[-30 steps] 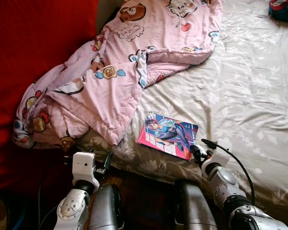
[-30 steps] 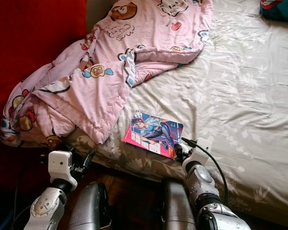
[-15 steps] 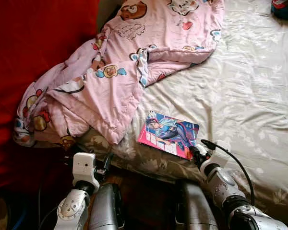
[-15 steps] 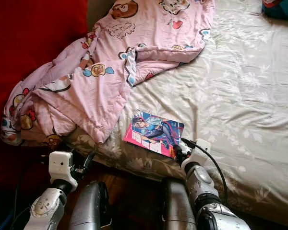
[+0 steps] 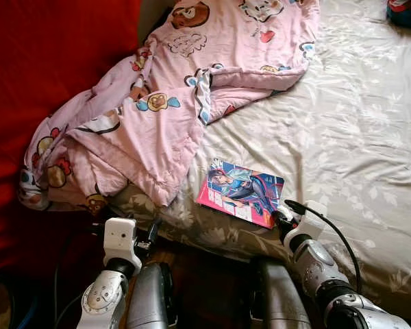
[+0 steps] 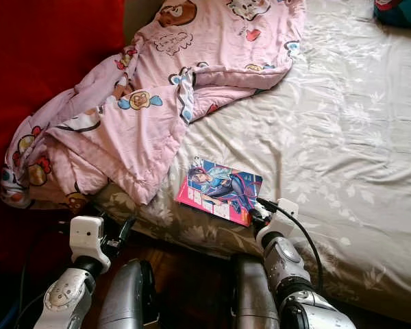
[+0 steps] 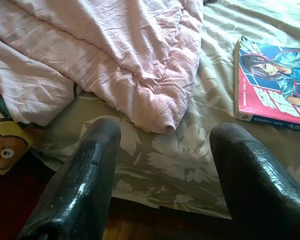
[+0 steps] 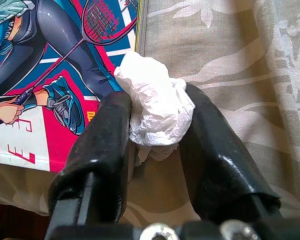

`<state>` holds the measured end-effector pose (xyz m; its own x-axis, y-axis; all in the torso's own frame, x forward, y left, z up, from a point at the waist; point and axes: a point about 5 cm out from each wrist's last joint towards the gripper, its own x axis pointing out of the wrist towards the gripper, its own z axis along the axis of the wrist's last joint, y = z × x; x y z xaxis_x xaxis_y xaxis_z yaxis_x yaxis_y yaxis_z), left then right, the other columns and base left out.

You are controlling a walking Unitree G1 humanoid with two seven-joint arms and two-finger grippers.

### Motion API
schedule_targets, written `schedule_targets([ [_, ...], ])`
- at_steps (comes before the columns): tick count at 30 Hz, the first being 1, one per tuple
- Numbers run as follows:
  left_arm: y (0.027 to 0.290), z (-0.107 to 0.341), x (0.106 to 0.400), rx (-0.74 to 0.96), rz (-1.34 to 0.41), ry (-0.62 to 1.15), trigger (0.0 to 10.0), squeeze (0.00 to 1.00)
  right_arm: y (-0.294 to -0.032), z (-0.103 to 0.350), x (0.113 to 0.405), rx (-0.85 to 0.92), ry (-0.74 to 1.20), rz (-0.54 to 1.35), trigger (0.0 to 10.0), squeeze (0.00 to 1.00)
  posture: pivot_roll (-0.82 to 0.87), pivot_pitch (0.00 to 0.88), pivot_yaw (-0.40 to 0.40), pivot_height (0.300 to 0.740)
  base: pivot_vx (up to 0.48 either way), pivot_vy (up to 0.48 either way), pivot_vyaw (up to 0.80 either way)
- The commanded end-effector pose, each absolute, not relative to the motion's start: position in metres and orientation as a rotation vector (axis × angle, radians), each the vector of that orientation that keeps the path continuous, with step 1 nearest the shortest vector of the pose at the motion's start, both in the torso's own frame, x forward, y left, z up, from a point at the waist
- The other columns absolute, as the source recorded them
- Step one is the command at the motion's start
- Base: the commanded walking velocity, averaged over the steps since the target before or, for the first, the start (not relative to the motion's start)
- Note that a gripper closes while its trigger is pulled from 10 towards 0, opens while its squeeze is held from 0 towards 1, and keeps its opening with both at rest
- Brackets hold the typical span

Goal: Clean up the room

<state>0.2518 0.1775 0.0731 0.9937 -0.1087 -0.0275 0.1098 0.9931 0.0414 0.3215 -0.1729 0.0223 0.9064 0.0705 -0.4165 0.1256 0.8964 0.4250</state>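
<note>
White crumpled tissue (image 8: 157, 107) pinched in the right tool (image 8: 155, 150) at the bed's near edge.

Lower right of the head view, the right tool (image 5: 282, 221) sits just beside the corner of a pink-and-blue comic book (image 5: 243, 192) lying flat on the beige flowered sheet (image 5: 342, 130), its two black fingers closed on the tissue. Lower left, the left tool (image 7: 165, 170) hovers low by the bed's edge with its fingers spread wide and nothing between them. A pink cartoon blanket (image 5: 164, 103) lies bunched across the upper left, against a red wall (image 5: 48, 62).
</note>
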Motion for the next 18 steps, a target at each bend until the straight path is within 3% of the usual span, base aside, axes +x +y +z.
schedule_targets([
  [1, 0.182, 0.064, 0.247, 0.061, -0.102, 0.063, 10.0, 0.0, -0.17, 0.012, 0.314, 0.474, 0.484, -0.03, 0.0, 0.0, -0.01, 0.287, 0.034, 0.598, 0.0, 0.0, 0.0],
  [12, 0.18, 0.059, 0.246, 0.058, -0.094, 0.079, 10.0, 0.0, -0.172, 0.01, 0.31, 0.472, 0.462, -0.044, 0.0, 0.0, -0.02, 0.283, 0.023, 0.598, 0.0, 0.0, 0.0],
  [16, 0.18, 0.055, 0.245, 0.055, -0.086, 0.089, 10.0, 0.0, -0.177, 0.011, 0.309, 0.478, 0.412, -0.075, 0.0, 0.0, -0.03, 0.28, 0.018, 0.598, 0.0, 0.0, 0.0],
  [18, 0.182, 0.051, 0.244, 0.055, -0.072, 0.1, 10.0, 0.0, -0.186, 0.023, 0.312, 0.446, 0.288, -0.11, 0.0, 0.0, -0.03, 0.276, 0.01, 0.598, 0.0, 0.0, 0.0],
])
